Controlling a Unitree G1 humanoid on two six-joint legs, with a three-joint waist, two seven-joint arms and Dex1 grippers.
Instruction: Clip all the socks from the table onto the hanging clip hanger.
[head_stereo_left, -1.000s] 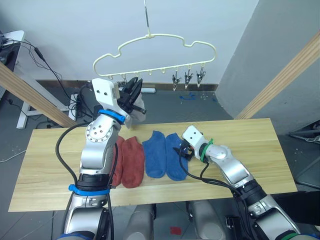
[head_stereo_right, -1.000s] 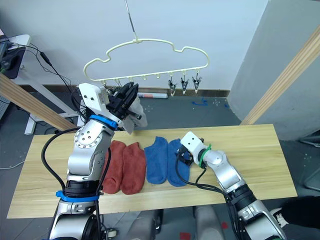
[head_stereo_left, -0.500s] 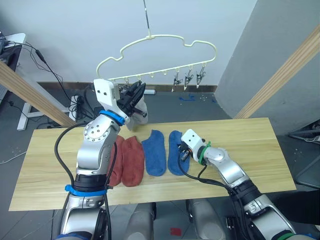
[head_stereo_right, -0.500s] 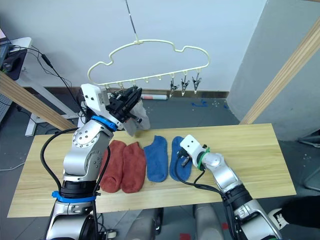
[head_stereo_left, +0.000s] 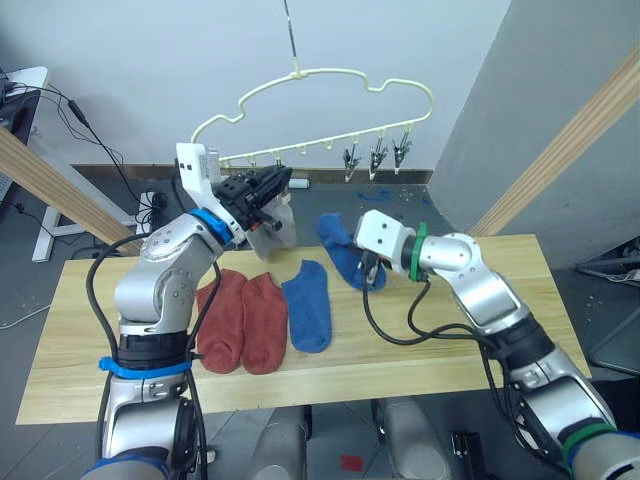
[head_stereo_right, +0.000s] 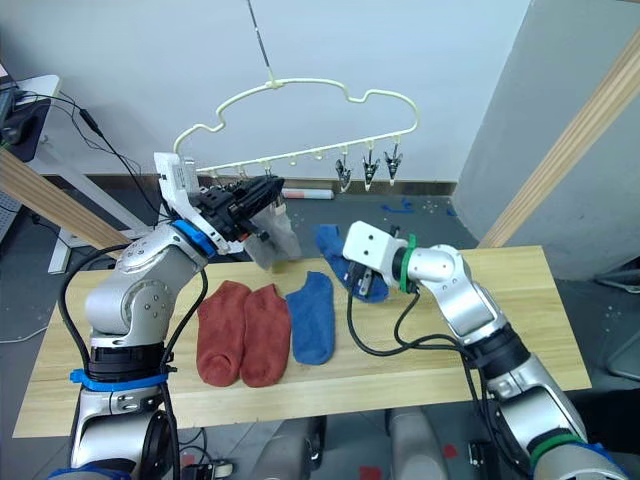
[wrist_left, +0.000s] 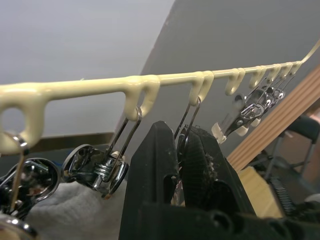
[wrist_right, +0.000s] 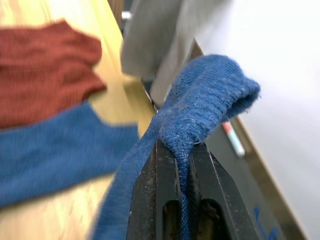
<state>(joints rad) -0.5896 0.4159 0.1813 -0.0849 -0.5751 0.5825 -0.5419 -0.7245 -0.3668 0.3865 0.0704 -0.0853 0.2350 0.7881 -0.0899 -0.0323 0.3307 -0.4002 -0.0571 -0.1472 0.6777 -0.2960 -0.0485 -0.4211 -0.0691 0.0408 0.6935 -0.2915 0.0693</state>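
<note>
We have lifted one blue sock (head_stereo_left: 343, 250) off the table (head_stereo_left: 560, 300) in our right gripper (wrist_right: 179, 150), jaws pinched on its knit, below the clip hanger (head_stereo_left: 330, 110). Our left gripper (wrist_left: 181, 150) squeezes a clip (wrist_left: 186, 131) there, ready for hanging.

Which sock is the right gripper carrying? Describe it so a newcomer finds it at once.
Start at the pale-yellow clip hanger hanging over the table. Below its right-hand clips, the right gripper is shut on a blue sock lifted off the wood. Its blue twin lies flat beside the two red socks.
</note>
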